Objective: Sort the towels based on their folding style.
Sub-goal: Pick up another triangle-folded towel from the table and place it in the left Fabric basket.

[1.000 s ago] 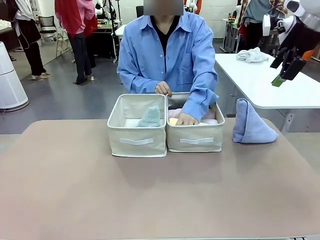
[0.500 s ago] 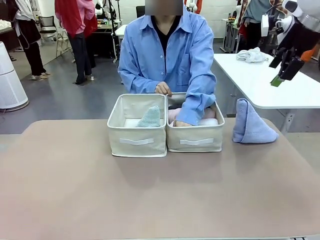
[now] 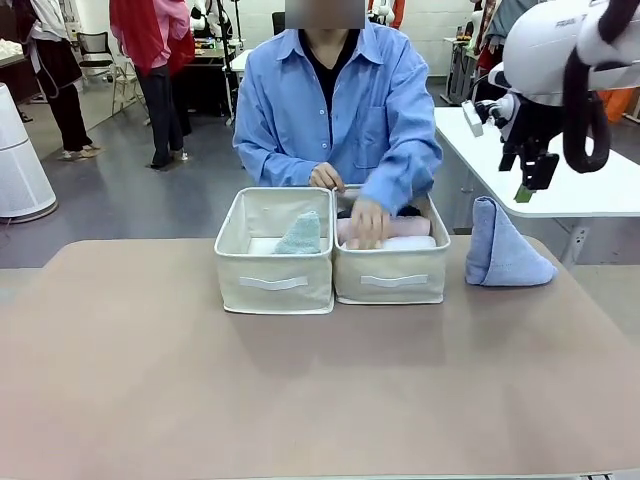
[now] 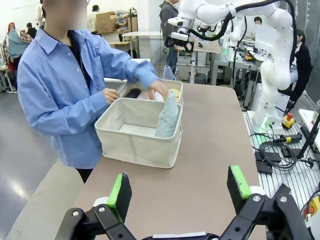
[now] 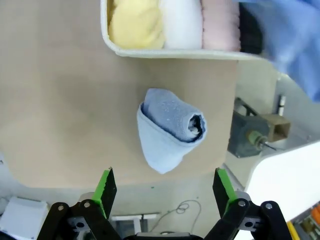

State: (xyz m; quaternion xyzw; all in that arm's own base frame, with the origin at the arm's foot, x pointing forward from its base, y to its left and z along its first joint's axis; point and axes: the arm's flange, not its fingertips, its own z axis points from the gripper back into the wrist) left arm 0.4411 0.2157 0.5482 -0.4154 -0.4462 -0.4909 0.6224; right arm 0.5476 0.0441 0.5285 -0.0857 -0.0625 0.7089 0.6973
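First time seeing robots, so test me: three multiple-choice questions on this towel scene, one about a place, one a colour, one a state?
1. Where is the blue cone towel? A) inside a box B) on the table beside the right box C) on the floor
2. What colour is the cone towel in the left box? A) mint green B) red C) black
3. The right tool over the blue cone is: A) open, empty B) shut on a towel C) shut on a box
Answers: B, it stands on the tabletop outside both boxes; A, pale green cloth leans there; A, its jaws stand wide, nothing between.
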